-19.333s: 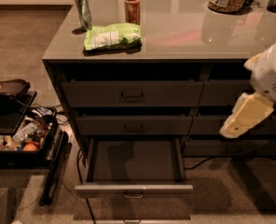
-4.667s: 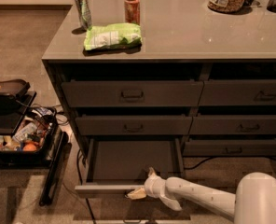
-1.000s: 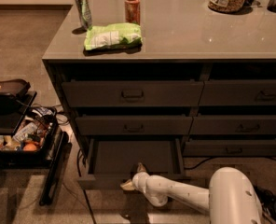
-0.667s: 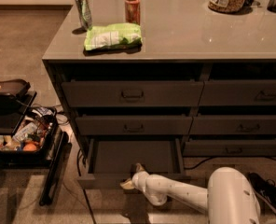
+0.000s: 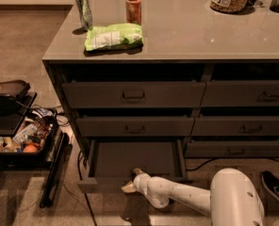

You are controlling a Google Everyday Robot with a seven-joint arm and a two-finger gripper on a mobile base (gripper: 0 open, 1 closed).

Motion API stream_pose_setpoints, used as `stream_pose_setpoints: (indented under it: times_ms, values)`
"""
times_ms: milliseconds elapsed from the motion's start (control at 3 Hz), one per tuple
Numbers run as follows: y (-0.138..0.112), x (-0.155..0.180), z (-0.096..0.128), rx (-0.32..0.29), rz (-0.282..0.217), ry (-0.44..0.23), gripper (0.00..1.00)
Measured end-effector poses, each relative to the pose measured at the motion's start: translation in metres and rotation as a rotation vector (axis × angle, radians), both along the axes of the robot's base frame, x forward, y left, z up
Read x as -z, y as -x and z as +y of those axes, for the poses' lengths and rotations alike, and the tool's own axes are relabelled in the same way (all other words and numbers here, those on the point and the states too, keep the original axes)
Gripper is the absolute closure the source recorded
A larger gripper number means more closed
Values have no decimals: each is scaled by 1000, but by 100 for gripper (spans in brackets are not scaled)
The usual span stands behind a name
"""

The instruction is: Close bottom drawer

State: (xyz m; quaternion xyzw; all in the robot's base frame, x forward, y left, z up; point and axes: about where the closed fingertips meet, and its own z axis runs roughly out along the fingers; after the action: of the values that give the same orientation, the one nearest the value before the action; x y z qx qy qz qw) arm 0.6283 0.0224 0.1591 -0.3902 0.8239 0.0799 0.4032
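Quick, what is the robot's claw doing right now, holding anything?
Gripper: low at the front edge of the part-open bottom drawer; partly open; holding cannot be told.

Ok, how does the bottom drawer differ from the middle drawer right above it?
The bottom drawer sticks out with its inside showing; the middle drawer sits shut. The gripper is at the bottom drawer's front edge; nothing touches the middle drawer. Both are dark grey and equally wide.

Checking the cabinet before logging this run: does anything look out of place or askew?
Only the bottom drawer stands out: it juts open from its stack while the drawers above it sit flush. The gripper is low at its front panel.
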Motion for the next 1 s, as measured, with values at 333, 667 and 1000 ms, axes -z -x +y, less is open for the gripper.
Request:
stream_pose_setpoints:
  times_ms: [333, 667, 1000]
  values:
    - [0, 0, 0, 0, 0, 0, 39]
    - [0, 0, 0, 0, 0, 0, 15]
    - [-3, -3, 1, -1, -8, 4, 0]
